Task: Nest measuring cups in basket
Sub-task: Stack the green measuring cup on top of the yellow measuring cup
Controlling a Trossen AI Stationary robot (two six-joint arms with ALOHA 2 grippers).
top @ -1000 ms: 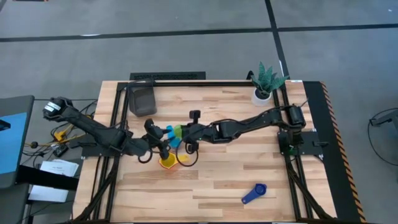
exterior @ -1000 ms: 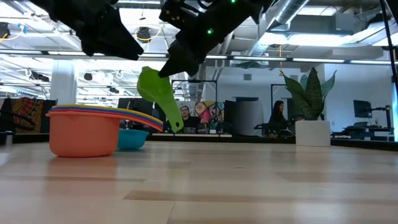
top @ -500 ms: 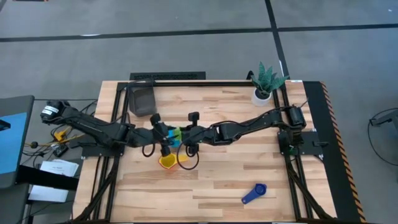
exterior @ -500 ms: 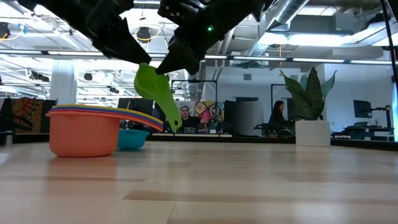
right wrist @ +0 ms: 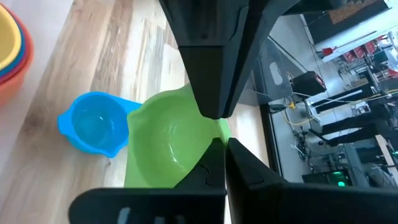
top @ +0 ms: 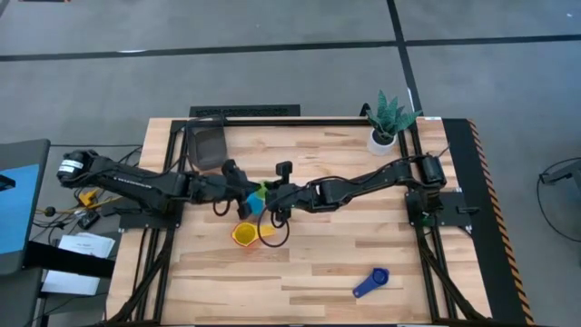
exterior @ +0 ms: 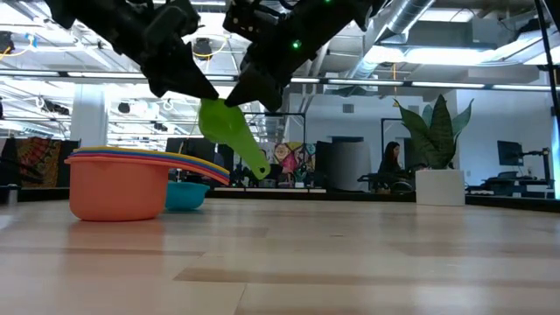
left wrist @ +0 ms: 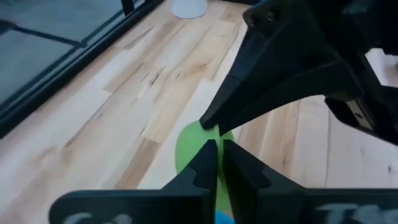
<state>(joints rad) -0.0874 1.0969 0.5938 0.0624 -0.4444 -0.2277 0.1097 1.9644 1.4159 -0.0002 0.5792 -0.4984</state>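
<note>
The green measuring cup [exterior: 229,133] is held above mid-table, pinched at its rim by both the right gripper [right wrist: 219,146] and the left gripper [left wrist: 217,163], beside the light blue cup [right wrist: 94,124] and the stacked cups [exterior: 118,182].

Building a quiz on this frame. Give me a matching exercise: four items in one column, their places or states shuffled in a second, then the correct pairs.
Items:
1. green cup
2. light blue cup
3. dark blue cup
4. basket

Places or states:
A. alone on the table's near right part
B. held in the air between the left gripper and right gripper
C. at the far left corner, no cups visible inside
D. on the table beside the stacked cups

Pairs: 1-B, 2-D, 3-A, 4-C
</note>
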